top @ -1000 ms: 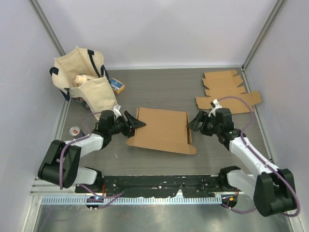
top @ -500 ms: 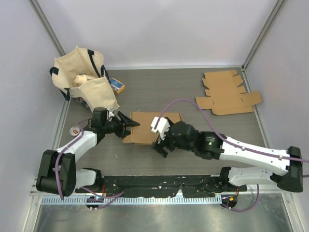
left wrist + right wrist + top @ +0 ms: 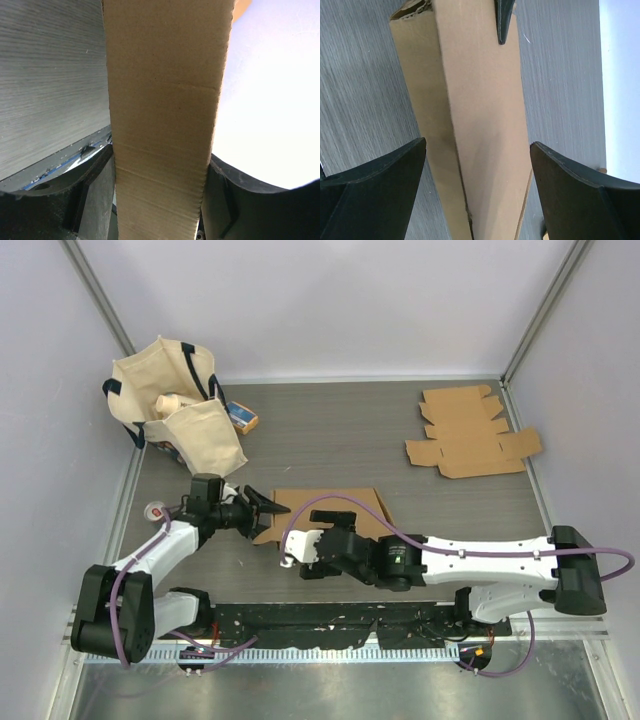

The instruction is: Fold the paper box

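The brown paper box [image 3: 335,499] lies partly folded at the table's middle front. My left gripper [image 3: 268,507] holds the box's left edge. In the left wrist view a cardboard panel [image 3: 165,100] fills the gap, and both fingers of the left gripper [image 3: 160,160] press against its sides. My right arm reaches across from the right, with the right gripper [image 3: 312,540] at the box's near left part. In the right wrist view the box [image 3: 485,100] runs between the wide-open fingers of the right gripper [image 3: 477,145], with a gap on each side. The left gripper's fingertip [image 3: 502,22] shows at the box's far end.
A canvas tote bag [image 3: 175,415] with items inside stands at the back left, with a small blue and orange carton [image 3: 242,418] beside it. Flat cardboard blanks [image 3: 468,430] lie at the back right. A small red and white object [image 3: 155,510] sits by the left wall.
The right arm swung from the box's right side across to its near left, its jaws opening wider. The box shifted left and looks narrower. The left gripper kept its hold.
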